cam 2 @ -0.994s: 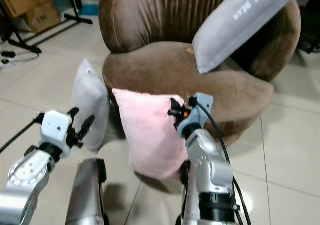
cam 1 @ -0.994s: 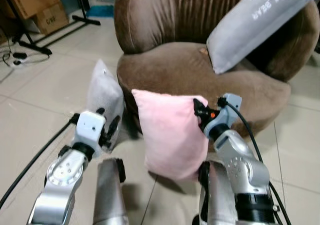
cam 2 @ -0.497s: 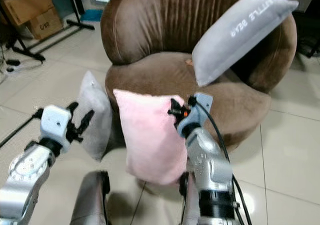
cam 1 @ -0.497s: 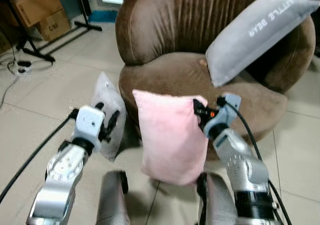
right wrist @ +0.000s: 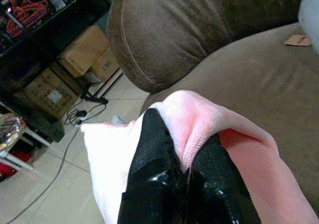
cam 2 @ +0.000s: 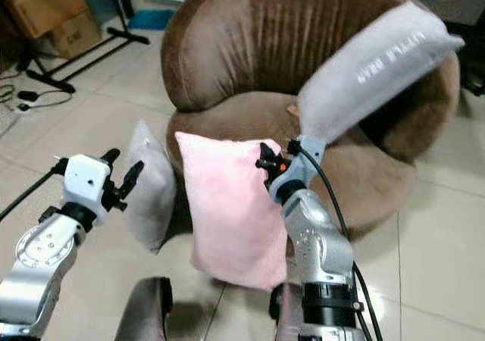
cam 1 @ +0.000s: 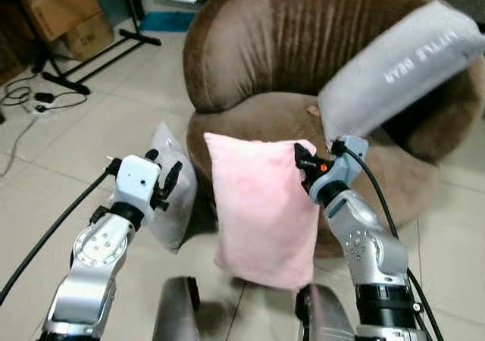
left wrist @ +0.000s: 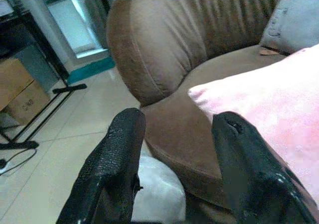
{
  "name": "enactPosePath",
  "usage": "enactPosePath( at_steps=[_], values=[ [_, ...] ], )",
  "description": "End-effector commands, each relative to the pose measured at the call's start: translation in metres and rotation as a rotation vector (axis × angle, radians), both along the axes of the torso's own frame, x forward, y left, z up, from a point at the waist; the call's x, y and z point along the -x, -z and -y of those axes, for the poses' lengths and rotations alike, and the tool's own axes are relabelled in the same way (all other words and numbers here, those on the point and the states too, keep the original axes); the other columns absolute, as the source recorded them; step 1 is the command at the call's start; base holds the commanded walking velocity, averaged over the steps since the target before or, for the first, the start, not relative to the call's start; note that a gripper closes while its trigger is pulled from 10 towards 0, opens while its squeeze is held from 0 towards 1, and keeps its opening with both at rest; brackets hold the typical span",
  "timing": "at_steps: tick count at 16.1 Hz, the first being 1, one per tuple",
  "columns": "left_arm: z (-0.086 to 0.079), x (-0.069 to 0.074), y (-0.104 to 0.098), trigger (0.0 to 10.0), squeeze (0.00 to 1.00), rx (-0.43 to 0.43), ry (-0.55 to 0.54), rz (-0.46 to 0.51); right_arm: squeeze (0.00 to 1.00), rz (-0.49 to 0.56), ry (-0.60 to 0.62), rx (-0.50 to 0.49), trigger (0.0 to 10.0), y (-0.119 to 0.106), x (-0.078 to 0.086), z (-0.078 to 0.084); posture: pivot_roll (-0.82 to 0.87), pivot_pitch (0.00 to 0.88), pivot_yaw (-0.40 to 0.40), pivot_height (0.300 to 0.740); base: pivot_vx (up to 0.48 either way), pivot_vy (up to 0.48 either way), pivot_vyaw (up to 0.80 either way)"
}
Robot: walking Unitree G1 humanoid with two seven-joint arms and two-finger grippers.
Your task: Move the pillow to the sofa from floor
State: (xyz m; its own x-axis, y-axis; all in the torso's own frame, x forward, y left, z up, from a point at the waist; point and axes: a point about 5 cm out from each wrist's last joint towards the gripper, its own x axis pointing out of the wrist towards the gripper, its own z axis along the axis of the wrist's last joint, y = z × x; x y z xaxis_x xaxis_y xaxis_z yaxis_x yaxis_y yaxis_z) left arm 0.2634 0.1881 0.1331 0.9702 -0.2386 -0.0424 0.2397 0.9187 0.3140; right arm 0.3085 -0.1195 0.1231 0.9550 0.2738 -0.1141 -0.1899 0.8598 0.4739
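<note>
A pink pillow (cam 1: 261, 204) hangs upright in the air in front of the brown round sofa (cam 1: 303, 76). My right gripper (cam 1: 301, 157) is shut on the pillow's top right corner; in the right wrist view both black fingers (right wrist: 149, 154) pinch the pink fabric (right wrist: 199, 129). My left gripper (cam 1: 161, 176) is open to the left of the pink pillow, holding nothing, its fingers (left wrist: 119, 159) spread apart. A grey pillow (cam 1: 170, 186) leans on the floor against the sofa base, just behind the left gripper.
A long grey bolster (cam 1: 402, 68) with lettering lies tilted on the sofa's right arm. Cardboard boxes (cam 1: 64, 11) and a black stand's legs (cam 1: 98, 53) sit at far left, with cables (cam 1: 30, 98) on the tiled floor.
The pink pillow has risen off the floor with my right gripper shut on it. The camera view has shifted slightly. My left gripper stays open beside it.
</note>
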Motion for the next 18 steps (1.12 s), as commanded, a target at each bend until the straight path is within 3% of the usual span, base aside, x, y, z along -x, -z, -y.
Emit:
enactPosePath(
  at_steps=[1,9,18],
  values=[
    [-0.0026,0.0003,0.0018,10.0,0.00,-0.020,-0.006,-0.006,0.00,0.064,0.004,-0.012,10.0,-0.0155,-0.0051,-0.0001,0.02,0.000,0.005,0.664,0.000,0.000,0.00],
    [-0.0017,-0.0010,0.0021,10.0,0.00,-0.020,-0.012,0.002,0.00,0.057,-0.004,-0.013,10.0,-0.0150,-0.0082,-0.0021,0.02,0.000,-0.008,0.739,0.000,0.000,0.00],
    [-0.0006,-0.0004,0.0043,10.0,0.00,-0.026,0.004,-0.007,0.00,0.038,0.011,-0.013,10.0,-0.0097,-0.0046,0.0001,0.01,0.000,0.009,0.740,0.000,0.000,0.00]
  ],
)
